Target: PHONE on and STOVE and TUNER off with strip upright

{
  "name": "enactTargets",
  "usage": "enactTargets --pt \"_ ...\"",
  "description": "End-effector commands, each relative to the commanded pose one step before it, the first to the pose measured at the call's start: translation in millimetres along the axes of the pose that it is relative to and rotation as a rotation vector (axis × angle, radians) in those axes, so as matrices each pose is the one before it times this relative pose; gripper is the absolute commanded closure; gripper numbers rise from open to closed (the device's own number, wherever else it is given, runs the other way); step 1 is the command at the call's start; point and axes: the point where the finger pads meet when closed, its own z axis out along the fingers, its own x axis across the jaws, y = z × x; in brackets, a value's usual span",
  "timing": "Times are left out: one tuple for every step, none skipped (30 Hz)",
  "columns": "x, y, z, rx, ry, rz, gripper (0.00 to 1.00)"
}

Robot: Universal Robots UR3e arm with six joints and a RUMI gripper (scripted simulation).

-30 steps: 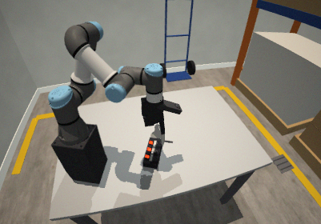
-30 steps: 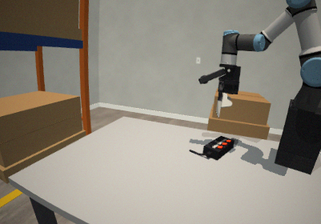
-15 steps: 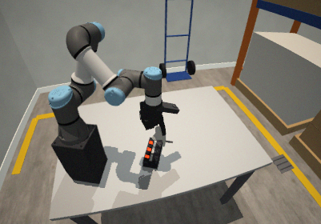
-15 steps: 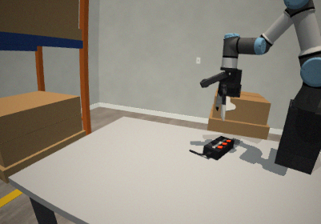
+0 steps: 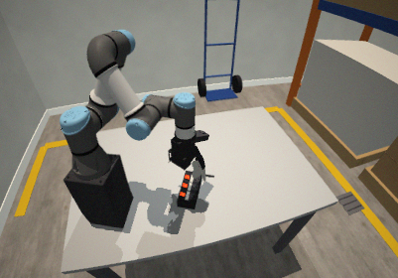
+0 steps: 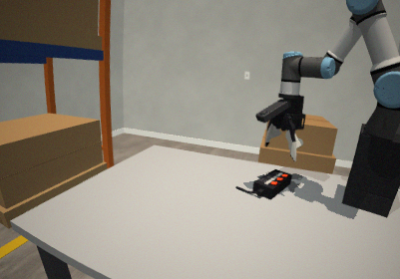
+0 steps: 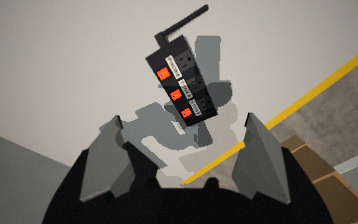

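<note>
The black power strip [image 5: 189, 189] [image 6: 271, 185] [image 7: 184, 86] lies flat on the white table [image 5: 254, 159] [image 6: 166, 219] with its face up. It shows three red switches in a row, small white labels beside them and a short cable stub at one end. The labels are too small to read. My gripper [image 5: 199, 170] [image 6: 286, 142] [image 7: 182, 115] is open and empty. It hangs above the strip, fingers pointing down, clear of it.
The robot's black base block [image 5: 100, 191] [image 6: 380, 169] stands on the table close to the strip. Cardboard boxes [image 6: 36, 149] and an orange rack post [image 6: 106, 80] stand beside the table. A blue hand truck [image 5: 220, 55] stands at the far wall.
</note>
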Motion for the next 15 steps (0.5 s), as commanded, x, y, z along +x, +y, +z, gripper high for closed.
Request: enactTargets --pt "-7.85 5.448 10.939 0.02345 0.01024 -0.20737 0.0" --pt "-1.85 0.809 1.681 -0.00003 -0.00001 -0.03328 0.0" --pt "-1.78 0.711 1.546 -0.00002 -0.00001 -0.03115 0.0" --pt "-1.68 0.617 1.409 -0.00002 -0.00001 -0.02886 0.0" --pt "-1.57 0.529 1.271 -0.00002 -0.00001 -0.02645 0.0" --pt "-1.44 0.447 1.134 -0.00002 -0.00001 -0.02393 0.0" --pt "-1.3 0.372 0.998 -0.00001 -0.00001 -0.02135 0.0" --pt "-1.16 0.306 0.865 -0.00001 -0.00001 -0.01874 0.0" --pt "0.0 0.0 0.0 0.0 0.0 0.0 0.0" --pt "0.0 0.0 0.0 0.0 0.0 0.0 0.0" --pt "-1.0 0.247 0.737 -0.00001 -0.00001 -0.01613 0.0" --pt "-0.85 0.196 0.614 -0.00001 -0.00001 -0.01356 0.0" --pt "-0.7 0.151 0.498 -0.00001 -0.00001 -0.01107 0.0" --pt "-0.55 0.114 0.389 -0.00001 -0.00001 -0.00872 0.0" --pt "-0.42 0.082 0.29 0.0 0.0 -0.00654 0.0"
